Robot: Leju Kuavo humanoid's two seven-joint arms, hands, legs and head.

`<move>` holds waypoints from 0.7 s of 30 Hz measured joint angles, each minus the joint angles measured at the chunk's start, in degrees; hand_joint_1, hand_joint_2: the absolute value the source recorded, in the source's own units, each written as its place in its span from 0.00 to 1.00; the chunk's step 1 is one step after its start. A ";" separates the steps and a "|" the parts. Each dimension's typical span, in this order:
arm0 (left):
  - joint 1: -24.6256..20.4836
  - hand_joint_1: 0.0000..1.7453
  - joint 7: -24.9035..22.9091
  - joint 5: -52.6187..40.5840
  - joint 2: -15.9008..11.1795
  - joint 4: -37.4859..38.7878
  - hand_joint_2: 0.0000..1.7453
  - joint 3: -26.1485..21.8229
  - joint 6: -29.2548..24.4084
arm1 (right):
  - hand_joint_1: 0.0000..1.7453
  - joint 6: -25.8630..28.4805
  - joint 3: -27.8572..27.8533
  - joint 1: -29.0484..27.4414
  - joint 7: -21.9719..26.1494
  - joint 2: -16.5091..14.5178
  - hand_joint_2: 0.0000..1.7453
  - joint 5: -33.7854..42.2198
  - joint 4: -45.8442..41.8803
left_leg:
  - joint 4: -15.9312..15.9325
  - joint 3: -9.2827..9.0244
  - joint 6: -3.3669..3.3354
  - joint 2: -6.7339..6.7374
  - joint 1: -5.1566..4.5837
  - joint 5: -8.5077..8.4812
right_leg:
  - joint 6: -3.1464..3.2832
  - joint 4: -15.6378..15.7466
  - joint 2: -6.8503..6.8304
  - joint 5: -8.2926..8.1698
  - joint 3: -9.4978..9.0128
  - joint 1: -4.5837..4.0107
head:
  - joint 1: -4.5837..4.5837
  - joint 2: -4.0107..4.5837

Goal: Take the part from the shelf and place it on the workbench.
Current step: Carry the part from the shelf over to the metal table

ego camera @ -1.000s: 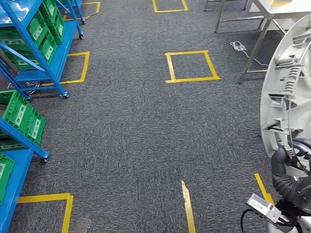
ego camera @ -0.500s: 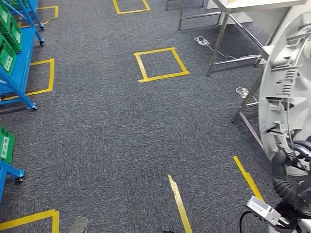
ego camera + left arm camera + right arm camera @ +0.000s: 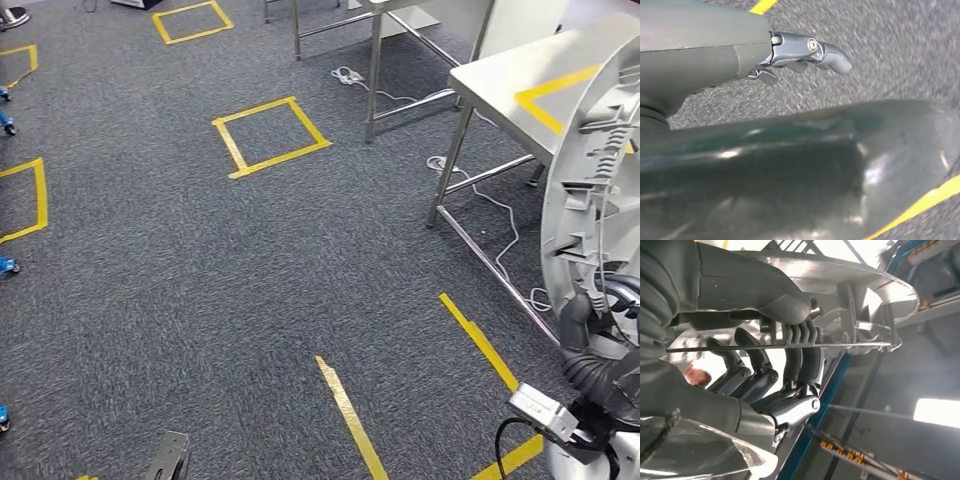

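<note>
Head view has the large round white plastic part [image 3: 596, 200] standing on edge at the right of the scene, its ribbed inner face turned toward the camera. The right hand [image 3: 596, 350] grips it from below, near the bottom of its rim, with a dark ribbed wrist cover under it. Right wrist view shows that hand's dark fingers [image 3: 798, 355] curled over a ribbed piece of the part [image 3: 851, 295], with the thick grey thumb lying across above them. Behind and left of the part stands the steel workbench [image 3: 506, 85], its top marked with yellow tape; the part hangs beside its near right corner, not resting on it. White cables [image 3: 483, 195] trail on the grey carpet [image 3: 226, 290] under the bench legs. Yellow tape squares [image 3: 270, 135] mark the floor farther left. Left wrist view shows the left hand [image 3: 806, 52] over carpet with its fingers stretched out and nothing in them
</note>
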State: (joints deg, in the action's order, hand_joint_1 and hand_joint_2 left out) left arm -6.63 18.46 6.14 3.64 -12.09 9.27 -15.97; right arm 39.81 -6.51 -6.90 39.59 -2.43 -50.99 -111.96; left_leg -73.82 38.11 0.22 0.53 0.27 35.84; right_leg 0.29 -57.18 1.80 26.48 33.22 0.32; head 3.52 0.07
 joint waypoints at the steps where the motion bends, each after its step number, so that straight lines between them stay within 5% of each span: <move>1: -0.02 0.00 -0.14 0.09 0.02 0.00 0.00 0.00 -0.02 | 1.00 -0.01 -0.04 0.14 0.00 0.00 1.00 -0.01 0.40 | -0.73 0.46 -0.14 -0.18 -0.01 -0.52 | 0.04 -0.06 0.91 -0.03 0.00 -0.10 | 0.00 0.00; 3: -0.13 0.00 -0.28 0.24 0.02 0.00 0.00 0.00 -0.12 | 1.00 0.00 -0.11 0.47 -0.01 0.00 1.00 -0.01 1.18 | 4.41 -1.60 -0.71 -1.10 -0.06 -4.54 | 0.05 -0.25 2.79 -0.07 -0.01 -0.23 | 0.00 0.00; 5: -0.28 0.00 -0.45 0.31 -0.09 0.00 0.00 0.00 -0.21 | 1.00 0.00 -0.14 0.82 0.00 0.00 1.00 0.02 1.86 | 11.79 -4.71 -1.37 -4.47 0.05 -7.83 | -0.17 -0.52 4.44 -0.13 0.23 -0.17 | 0.06 0.00; 7: -0.43 0.00 -0.70 0.34 -0.18 0.00 0.00 0.00 -0.30 | 1.00 -0.01 -0.13 1.00 0.04 0.00 1.00 0.03 2.47 | 14.93 -5.91 -1.56 -6.55 0.03 -8.31 | -0.83 -0.61 5.89 -0.41 0.88 0.20 | 0.00 0.00; 9: -0.60 0.00 -0.86 0.38 -0.03 -0.04 0.00 -0.01 -0.39 | 1.00 0.01 -0.13 0.98 0.05 0.01 1.00 0.02 2.88 | 15.72 -6.04 -1.63 -5.25 0.03 -8.53 | -1.65 -0.42 7.24 -0.82 1.62 0.53 | -0.10 0.00; 11: -0.77 0.00 -0.89 0.39 0.09 -0.10 0.00 -0.03 -0.50 | 1.00 0.01 -0.13 1.01 0.03 0.02 1.00 0.09 3.15 | 16.68 -6.24 -2.02 -3.47 0.29 -9.08 | -2.19 -1.95 5.04 0.22 2.96 0.28 | 0.20 0.00; 14: -0.66 0.00 -0.89 0.40 0.08 -0.11 0.00 -0.04 -0.58 | 1.00 0.01 -0.05 1.34 0.03 0.02 1.00 0.10 3.67 | 17.16 -6.28 -2.35 -0.52 0.23 -9.27 | -2.89 -11.80 -0.66 5.28 7.80 0.24 | 0.79 0.00; 16: -0.56 0.00 -0.90 0.41 0.09 -0.11 0.00 -0.04 -0.58 | 1.00 0.01 -0.02 1.33 0.07 0.02 1.00 0.07 4.00 | 17.13 -6.31 -2.24 1.38 0.23 -9.11 | -3.41 -16.07 -1.49 6.34 9.73 0.61 | 0.84 0.00; 17: -0.59 0.00 -0.91 0.42 0.11 -0.11 0.00 -0.04 -0.58 | 1.00 0.01 -0.02 1.33 0.07 0.02 1.00 0.06 4.13 | 17.12 -6.38 -2.08 2.24 0.30 -9.00 | -3.66 -14.99 -1.77 5.31 9.08 0.81 | 0.85 0.00; 19: -0.68 0.00 -0.91 0.42 0.20 -0.11 0.00 -0.04 -0.58 | 1.00 0.01 -0.02 1.36 0.06 0.02 1.00 0.06 4.28 | 17.01 -6.65 -1.56 3.73 0.45 -8.65 | -4.11 -7.46 -3.55 1.84 4.93 1.14 | 0.90 0.00; 21: -0.75 0.00 -0.91 0.41 0.17 -0.11 0.00 -0.04 -0.59 | 1.00 0.01 -0.01 1.59 0.07 0.02 1.00 0.07 4.39 | 16.72 -6.87 -0.82 4.91 0.23 -8.20 | -3.68 -1.25 -5.55 0.00 1.34 1.01 | 0.96 0.00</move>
State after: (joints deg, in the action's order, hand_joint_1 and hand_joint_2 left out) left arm -7.38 17.55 6.55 3.81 -12.20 9.22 -16.56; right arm 39.82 -6.52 -5.31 39.66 -2.40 -50.92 -107.56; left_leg -57.11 31.25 -0.60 5.44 0.50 27.64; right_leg -3.39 -58.42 -3.75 26.48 34.56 1.32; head 4.48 0.07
